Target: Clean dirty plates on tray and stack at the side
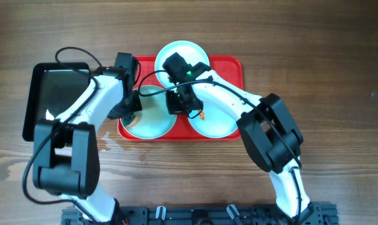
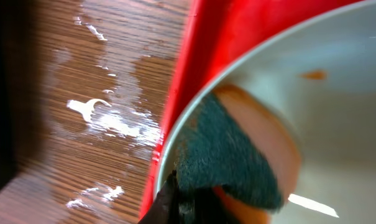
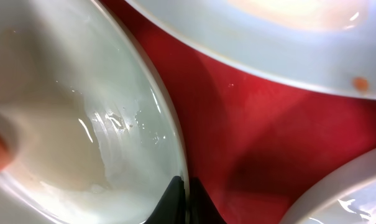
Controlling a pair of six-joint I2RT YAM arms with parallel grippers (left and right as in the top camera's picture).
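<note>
From overhead, you see the large red rectangular plastic tray [image 1: 232,65] mid-way across the brown wooden table [image 1: 332,75]. It carries three round pale mint-white plates: the far plate [image 1: 176,50] at 12 o'clock, the near-left plate [image 1: 154,122] at 7 and the near-right plate [image 1: 217,125] at 5. Your left gripper [image 1: 131,107] sits at the near-left plate's 9 o'clock rim, and your right gripper [image 1: 179,102] at its 2 o'clock rim. A black rectangular pan [image 1: 57,87] lies at the tray's 9 o'clock, and a water puddle [image 1: 107,145] at its 7.

At the left wrist, your left gripper [image 2: 175,208] is clamped narrow on a green-faced orange sponge [image 2: 231,155]. The sponge is pressed inside the near-left plate [image 2: 337,124], just within its rim. An orange sauce speck [image 2: 313,75] sits at the sponge's 1 o'clock.

At the right wrist, your right gripper [image 3: 184,202] pinches that wet plate [image 3: 82,124] by its rim, with a fingertip on either side. Bare tray [image 3: 237,137] lies beside it. Two more plates show at 1 and 5 o'clock, but you cannot tell which is which.
</note>
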